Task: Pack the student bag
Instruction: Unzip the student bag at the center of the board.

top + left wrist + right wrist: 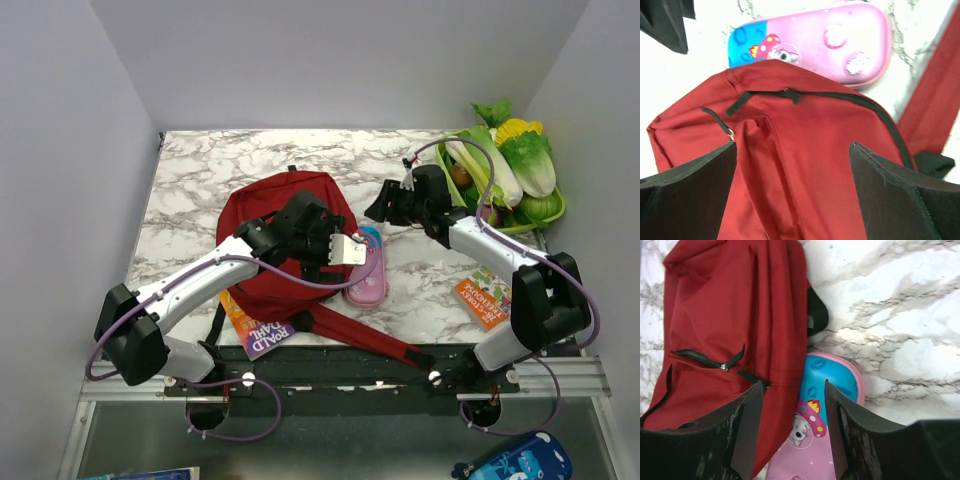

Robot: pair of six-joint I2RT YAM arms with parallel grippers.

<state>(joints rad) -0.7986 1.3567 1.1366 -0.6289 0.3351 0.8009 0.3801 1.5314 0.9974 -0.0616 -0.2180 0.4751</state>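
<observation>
Wide-spread left gripper (792,147) over student bag (812,117)

Robot test cell, lab-like. Plain white walls (60,150) boxed in a marble-patterned table (200,180). Left arm (200,282) and right arm (492,252) stood bolted to a metal rail (570,372). Purple cables (97,362) looped loose. Toy vegetables (527,160) sat as props.

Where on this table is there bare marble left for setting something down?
Free: the far strip behind the student bag; the patch between the pencil case and the orange book. Crowded: the centre, and the far-right corner with the vegetable basket.
</observation>
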